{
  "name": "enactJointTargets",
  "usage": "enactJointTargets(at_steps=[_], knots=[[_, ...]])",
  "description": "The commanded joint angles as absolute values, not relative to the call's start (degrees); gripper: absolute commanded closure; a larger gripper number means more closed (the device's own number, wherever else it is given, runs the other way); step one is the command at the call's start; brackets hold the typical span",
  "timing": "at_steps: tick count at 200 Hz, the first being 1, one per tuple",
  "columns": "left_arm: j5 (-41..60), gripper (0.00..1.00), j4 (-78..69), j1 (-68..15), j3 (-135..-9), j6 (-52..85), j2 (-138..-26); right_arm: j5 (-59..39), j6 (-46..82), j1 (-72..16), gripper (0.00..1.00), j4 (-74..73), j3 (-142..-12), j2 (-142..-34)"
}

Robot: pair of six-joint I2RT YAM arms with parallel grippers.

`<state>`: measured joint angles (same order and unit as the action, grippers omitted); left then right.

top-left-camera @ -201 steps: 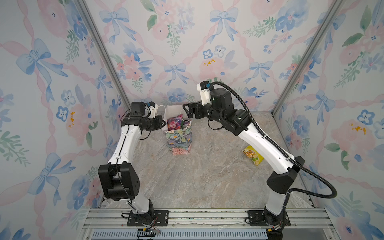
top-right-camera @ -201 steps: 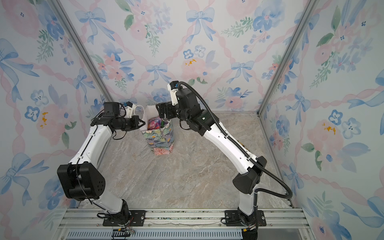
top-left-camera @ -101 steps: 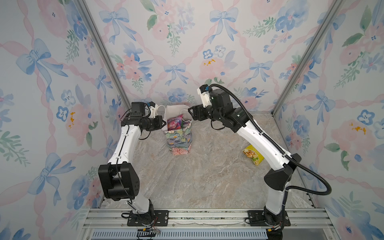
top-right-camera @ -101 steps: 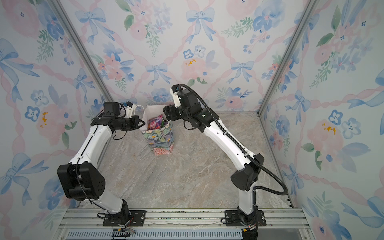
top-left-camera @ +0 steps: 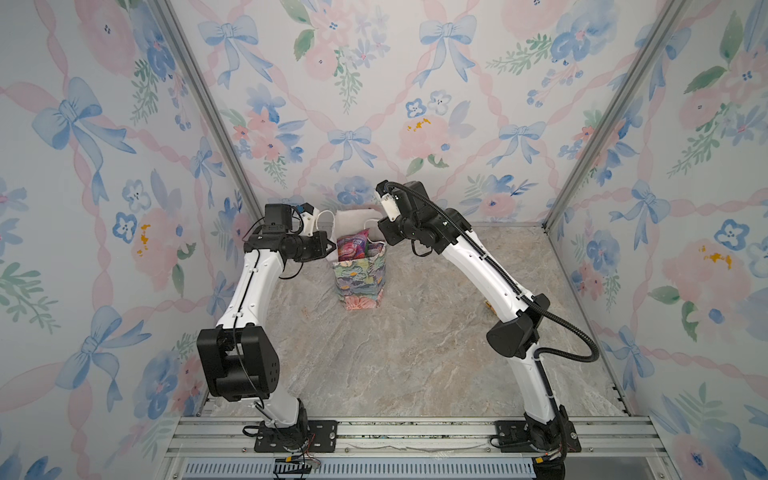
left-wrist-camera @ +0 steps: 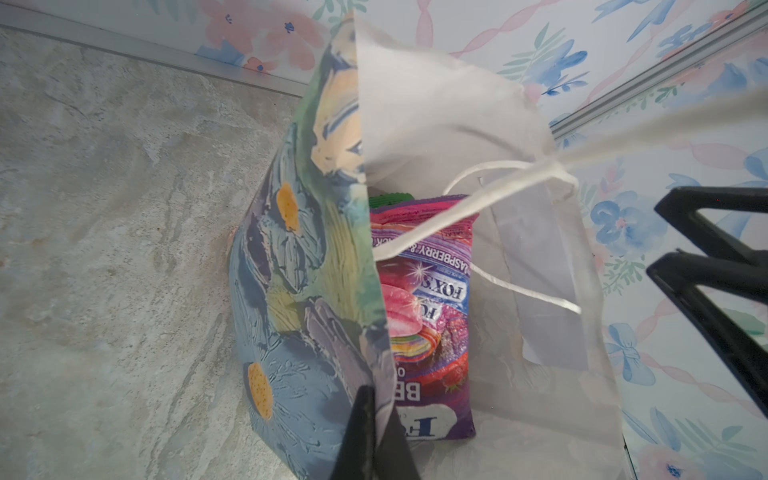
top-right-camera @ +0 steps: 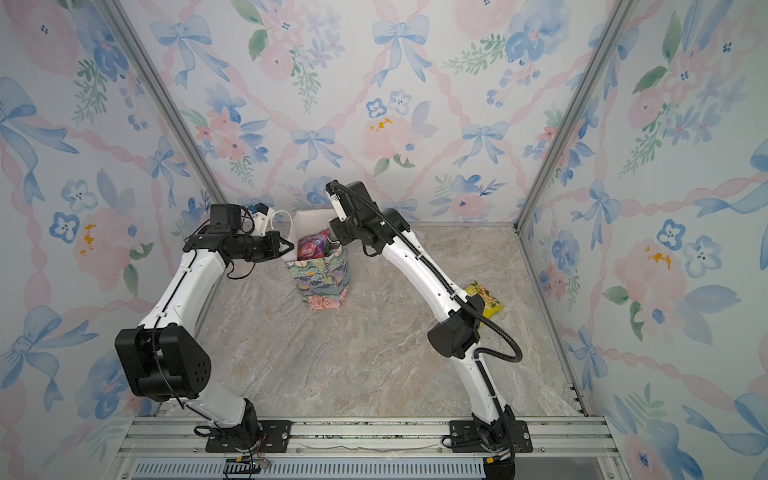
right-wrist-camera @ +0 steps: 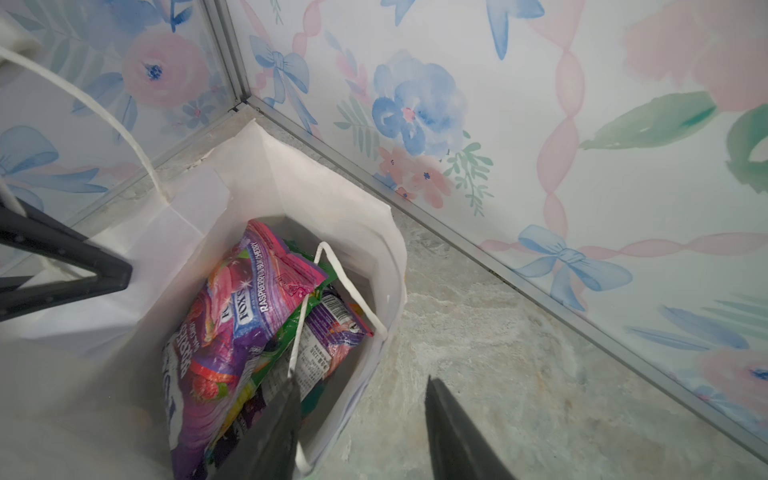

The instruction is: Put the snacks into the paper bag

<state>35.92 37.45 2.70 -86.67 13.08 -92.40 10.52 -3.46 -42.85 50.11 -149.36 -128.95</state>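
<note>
The floral paper bag [top-left-camera: 360,282] [top-right-camera: 324,278] stands upright near the back wall. Several snacks [top-left-camera: 353,249] [right-wrist-camera: 249,316] stand inside it, a purple FOX'S packet [left-wrist-camera: 424,316] foremost. My left gripper [left-wrist-camera: 376,399] [top-left-camera: 330,246] is shut on the bag's left wall at the rim and holds the mouth wide. My right gripper [right-wrist-camera: 361,386] is open at the bag's right wall [right-wrist-camera: 374,374], one finger inside and one outside. A white cord handle [right-wrist-camera: 340,282] lies across the snacks and touches the inner finger. A yellow packet [top-right-camera: 484,297] lies on the floor at the right, partly behind my right arm.
The bag's other cord handle [top-left-camera: 322,216] loops up beside my left wrist. The back wall's metal edge [right-wrist-camera: 498,266] runs close behind the bag. Marbled floor [top-left-camera: 395,353] stretches in front of it.
The right arm has folded in, its wrist coming down at the bag's right rim and its elbow now covering the yellow packet in a top view. The left arm and bag have not moved.
</note>
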Motion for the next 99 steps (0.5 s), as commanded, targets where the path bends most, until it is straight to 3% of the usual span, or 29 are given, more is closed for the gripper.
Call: enactJointTargets(at_steps=[1,99], knots=[[40.61,1.00,37.27,1.07,-89.00,12.48,-91.64,14.37,-8.09,-42.89,0.51,50.54,-151.07,-129.79],[41.77,1.00,37.27,-0.57,-89.93,12.57,-91.84,14.71,-13.53,-42.63,0.54,50.36,-149.21,-130.71]])
